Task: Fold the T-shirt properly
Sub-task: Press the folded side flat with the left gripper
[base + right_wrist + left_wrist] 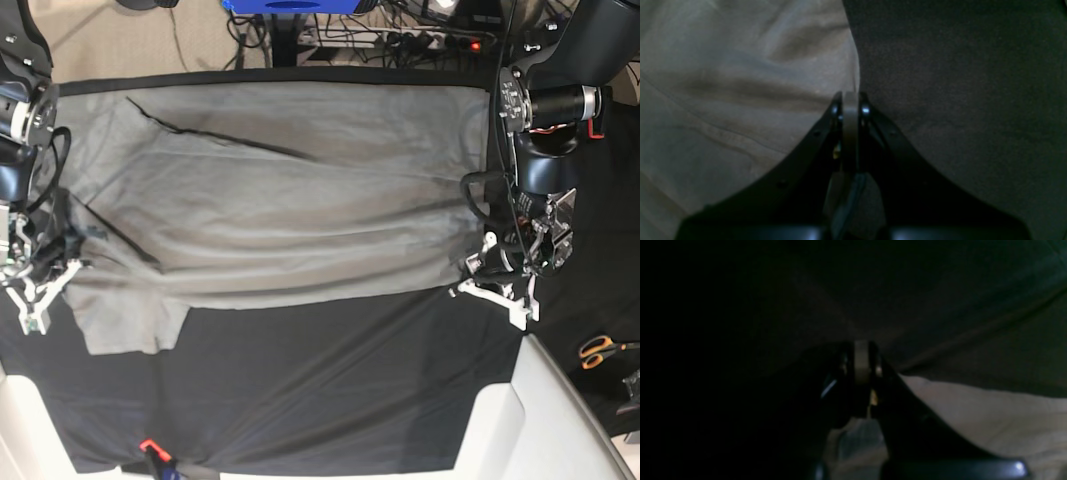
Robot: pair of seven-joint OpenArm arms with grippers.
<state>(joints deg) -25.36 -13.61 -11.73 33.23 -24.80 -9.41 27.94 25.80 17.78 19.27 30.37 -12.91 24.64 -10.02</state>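
Fingers of both grippers pinch shut on the plain grey cotton T-shirt (290, 200): left gripper (478, 272) at its right edge, right gripper (55, 275) opposite, long axis running between them.

Black tablecloth (330, 380) over the table, orange-handled scissors (601, 350) at its edge, cables (420, 35) on the floor behind

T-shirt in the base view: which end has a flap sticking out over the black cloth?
The end by the right arm's fingers, on the view's left; the T-shirt's edge by the left arm's fingers runs straight.
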